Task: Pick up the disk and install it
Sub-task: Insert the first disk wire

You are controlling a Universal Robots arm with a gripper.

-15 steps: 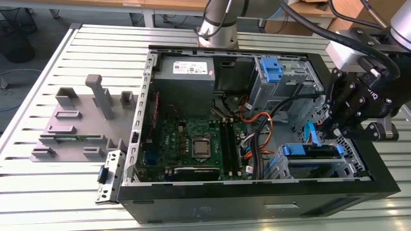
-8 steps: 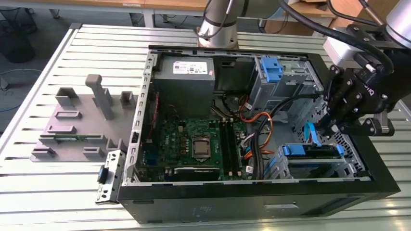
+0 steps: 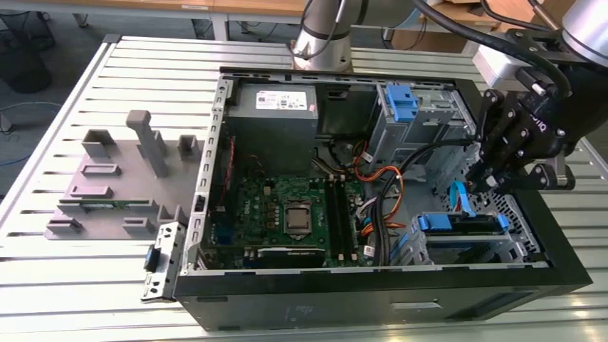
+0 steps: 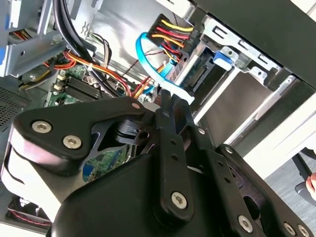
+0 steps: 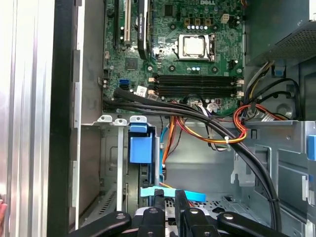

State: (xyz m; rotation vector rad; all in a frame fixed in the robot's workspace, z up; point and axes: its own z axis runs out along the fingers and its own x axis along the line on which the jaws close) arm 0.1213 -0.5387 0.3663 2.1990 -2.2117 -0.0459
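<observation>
Gripper (image 3: pixel 485 178) is inside the open case (image 3: pixel 380 299), fingers nearly closed beside a blue cable (image 5: pixel 173 193). The disk (image 3: pixel 470 224) sits in its bay.

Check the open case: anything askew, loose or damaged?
Nothing damaged or spilled. One oddity: a light-blue data cable arcs loose over the drive bay, its flat end lying just ahead of the gripper. The other cable bundles sit routed over the motherboard.

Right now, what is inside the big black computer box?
Inside the black computer case lie a green circuit board, a grey power-supply box, coloured cables and blue-tabbed metal drive cages. The black robot hand covers whatever is beneath it.
</observation>
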